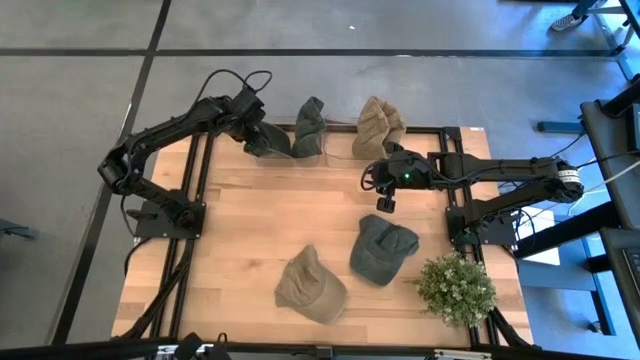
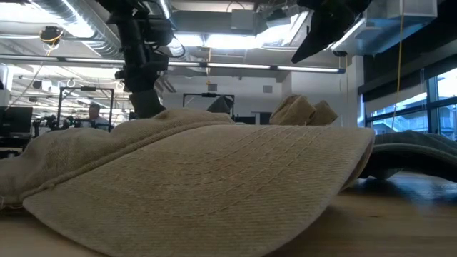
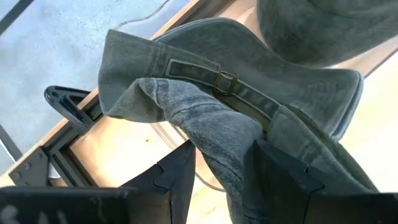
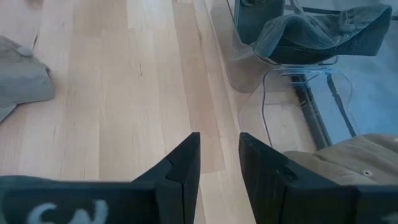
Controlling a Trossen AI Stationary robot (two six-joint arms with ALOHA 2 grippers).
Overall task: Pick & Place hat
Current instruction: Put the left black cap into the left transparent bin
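The left arm reached to the far edge of the surface, its left end effector (image 3: 217,174) open around a fold of a grey-green hat (image 3: 249,106). The right arm stretched inward over the surface, its right end effector (image 4: 219,162) pointing down with fingers slightly parted, holding nothing.

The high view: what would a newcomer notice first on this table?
Five hats stand out: two grey-green hats and a tan hat raised at the far edge, a second tan hat and a third grey-green hat flat near the front. The left gripper is open around one raised grey-green hat's fabric. A small potted plant sits at the front right corner.
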